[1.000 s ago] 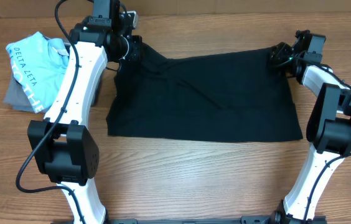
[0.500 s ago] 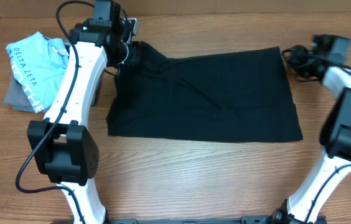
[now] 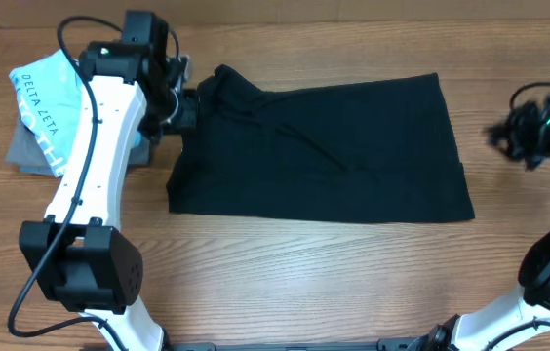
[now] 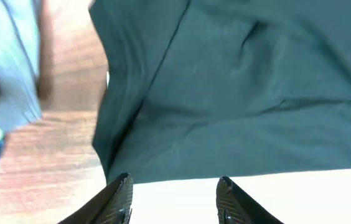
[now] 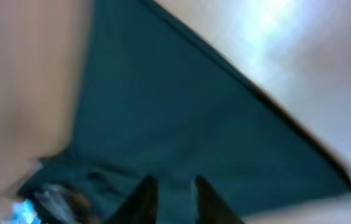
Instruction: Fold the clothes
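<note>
The clothes (image 3: 324, 146), one plain black garment, lie spread flat across the middle of the wooden table. My left gripper (image 3: 187, 105) hovers at the garment's upper left corner, just off its edge. In the left wrist view its jaws (image 4: 174, 193) stand open with nothing between them, and the black cloth (image 4: 238, 93) lies just beyond the tips. My right gripper (image 3: 499, 134) is out to the right of the garment, apart from it and blurred. In the right wrist view its fingers (image 5: 172, 190) are a narrow gap apart and hold nothing, with the cloth (image 5: 182, 124) beyond.
A light blue shirt with white lettering (image 3: 46, 93) lies on grey folded garments (image 3: 23, 151) at the far left, close behind my left arm. Its blue cloth (image 4: 14, 74) shows at the left edge of the left wrist view.
My right gripper left the garment's upper right corner and swung away to the right. My left gripper opened wider and shifted left and slightly down off the upper left corner. The garment has stayed flat.
</note>
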